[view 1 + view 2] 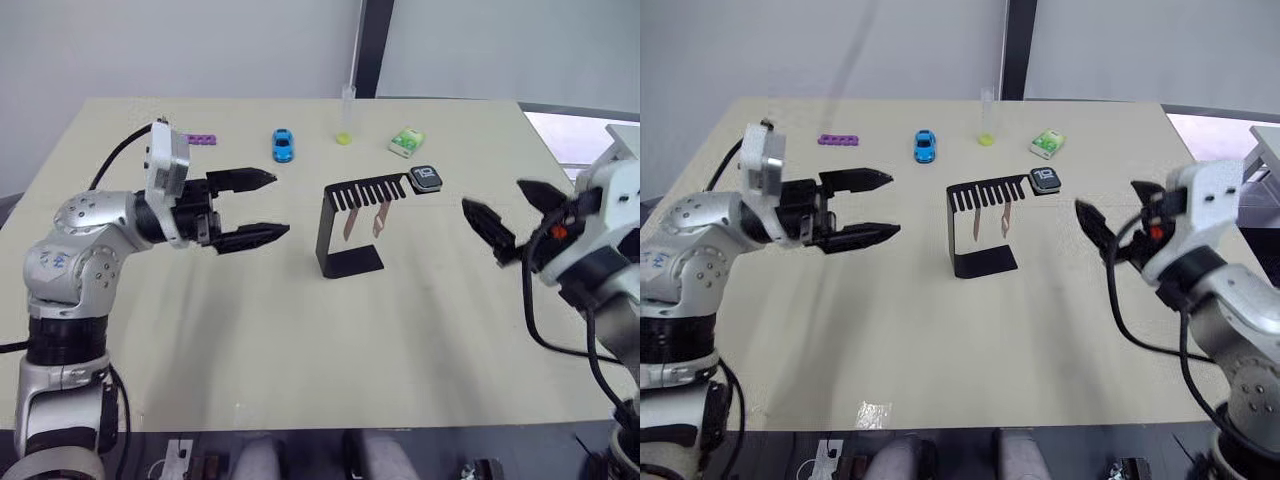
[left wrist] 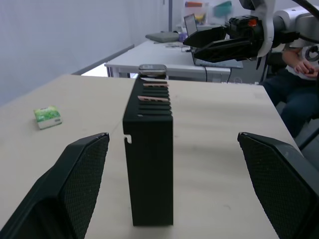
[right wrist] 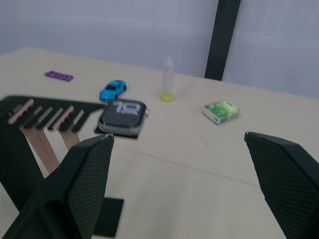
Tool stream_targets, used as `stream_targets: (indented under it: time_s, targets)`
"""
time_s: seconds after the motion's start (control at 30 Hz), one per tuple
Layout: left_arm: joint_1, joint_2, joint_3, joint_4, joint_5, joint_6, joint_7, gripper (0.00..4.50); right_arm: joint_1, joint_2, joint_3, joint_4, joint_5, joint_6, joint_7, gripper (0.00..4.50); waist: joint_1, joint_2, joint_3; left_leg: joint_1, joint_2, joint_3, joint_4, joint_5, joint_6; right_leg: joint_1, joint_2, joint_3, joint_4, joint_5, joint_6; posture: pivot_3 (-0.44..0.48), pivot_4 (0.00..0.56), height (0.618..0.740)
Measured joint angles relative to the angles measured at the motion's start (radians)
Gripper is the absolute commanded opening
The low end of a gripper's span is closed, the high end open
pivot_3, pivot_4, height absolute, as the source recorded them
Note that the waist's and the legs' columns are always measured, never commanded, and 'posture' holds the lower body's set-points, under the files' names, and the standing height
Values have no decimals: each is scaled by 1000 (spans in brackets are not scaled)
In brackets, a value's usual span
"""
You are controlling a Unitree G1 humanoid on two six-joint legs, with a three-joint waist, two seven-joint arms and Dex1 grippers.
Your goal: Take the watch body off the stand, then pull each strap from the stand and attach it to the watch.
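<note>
The black stand [image 1: 347, 225] is upright in the middle of the table. The watch body [image 1: 426, 178] rests on the right end of its slotted top arm. Two pale pink straps [image 1: 365, 220] hang down from the comb slots. My left gripper [image 1: 255, 208] is open, level with the stand and a hand's width to its left, fingertips pointing at it. My right gripper [image 1: 512, 220] is open to the right of the stand, slightly below the watch body, holding nothing. In the right wrist view the watch body [image 3: 123, 116] sits between and beyond the fingers.
Along the table's far side lie a purple perforated strip [image 1: 201, 138], a blue toy car [image 1: 283, 145], a clear tube with a yellow base [image 1: 345, 115] and a green-and-white packet [image 1: 407, 142]. A seated person [image 2: 299, 74] and other desks show in the left wrist view.
</note>
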Motion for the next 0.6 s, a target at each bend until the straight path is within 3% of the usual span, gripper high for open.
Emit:
stream_targets:
  time_s: [0.23,0.3,0.4,0.53,0.6]
  targets:
    - [-79,-77,-47,40,66,-60,45,4470,-181,71,99,9,85,130,-197,4500,-4,0,0,-3,0,0,0,0,0,-3,0,0,0,0,0,0,150,740]
    - [-88,-94,-54,67,90,-84,64,4470,-225,115,126,34,83,157,-258,4500,-9,0,0,-13,0,0,4,1,1,-13,-1,0,8,0,0,0,150,740]
    - [-91,-103,-66,68,94,-86,63,4470,-254,189,158,63,65,198,-343,4500,-20,0,0,-16,0,0,7,1,1,-17,-1,0,14,0,0,0,150,740]
    - [-92,-103,-73,68,110,-103,60,4500,-269,250,176,72,43,225,-399,3352,-28,0,0,-16,0,0,10,1,1,-17,-1,0,15,0,0,0,150,740]
    - [-92,-103,-77,67,116,-108,57,4500,-271,259,189,72,36,233,-404,3352,-28,0,0,-16,0,0,10,1,1,-17,-1,0,15,0,0,0,150,740]
